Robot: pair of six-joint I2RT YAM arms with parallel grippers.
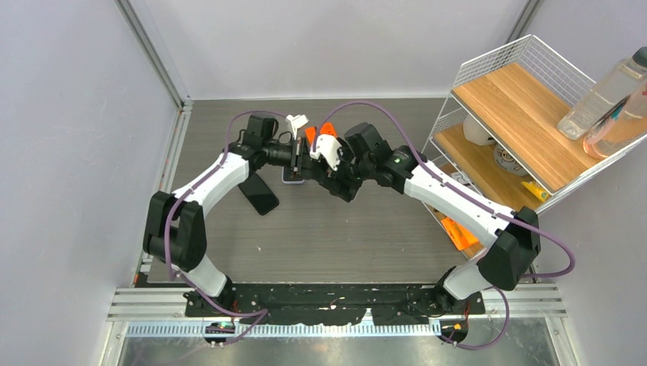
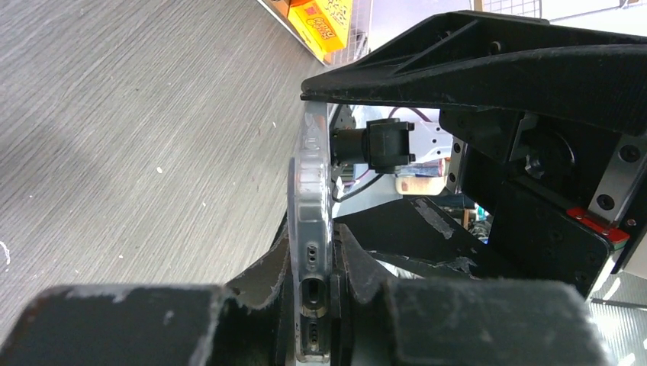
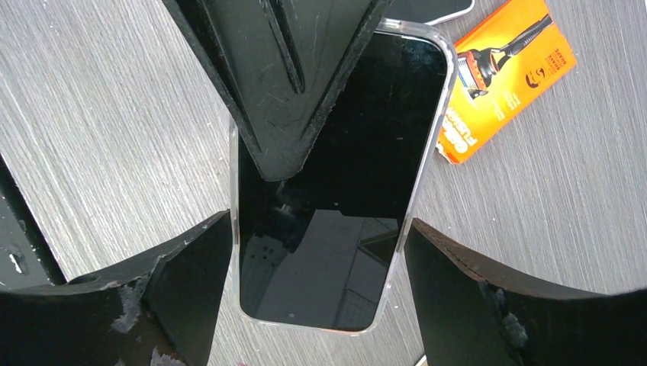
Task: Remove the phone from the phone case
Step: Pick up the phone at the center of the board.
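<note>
While both grippers clamp it, the black-screened phone (image 3: 328, 191) sits inside its clear phone case (image 2: 311, 191), upper centre of the overhead view.
Left gripper (image 2: 314, 238) pinches the faces; right gripper (image 3: 319, 226) closes on the long edges.

I've got a blk phone (image 3: 328, 175) screen in a clear case (image 3: 235, 191), grey wood-grain table (image 3: 99, 114). Orange box (image 3: 503, 69) w/ blk razor pic. Arms (image 1: 450, 200) white w/ blk joints; shelf (image 1: 519, 114) tan wood, white wire.

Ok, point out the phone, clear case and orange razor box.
phone (image 3: 343, 198), right wrist view, bare dark screen
clear case (image 2: 311, 198), left wrist view, side rim
orange razor box (image 3: 507, 72), right wrist view, printed face
</note>
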